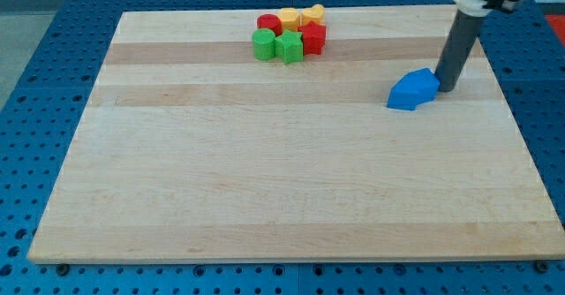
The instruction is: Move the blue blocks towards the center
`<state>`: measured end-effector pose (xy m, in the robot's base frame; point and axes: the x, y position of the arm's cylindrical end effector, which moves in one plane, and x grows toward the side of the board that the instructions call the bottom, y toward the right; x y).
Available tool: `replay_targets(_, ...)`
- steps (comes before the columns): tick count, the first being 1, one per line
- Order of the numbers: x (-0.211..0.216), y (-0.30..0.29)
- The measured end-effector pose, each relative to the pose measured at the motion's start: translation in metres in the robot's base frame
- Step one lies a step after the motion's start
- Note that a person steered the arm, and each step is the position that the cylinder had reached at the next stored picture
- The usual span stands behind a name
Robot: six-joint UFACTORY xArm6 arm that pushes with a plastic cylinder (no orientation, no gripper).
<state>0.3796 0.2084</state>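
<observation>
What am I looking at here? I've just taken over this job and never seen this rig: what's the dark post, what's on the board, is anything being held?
There is one camera view, looking down at a wooden board on a blue perforated table. The dark post is the robot arm's rod; it has no gripper, so nothing is held, it only pushes. My tip sits against the right side of the two blue blocks, which are pressed together near the view's right. Near the view's top is a cluster: two green blocks, two red blocks and two yellow blocks, touching one another.
</observation>
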Motion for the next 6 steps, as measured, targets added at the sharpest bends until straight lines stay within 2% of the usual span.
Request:
replay_targets(4, 0.024, -0.084)
replay_targets(6, -0.033, -0.084)
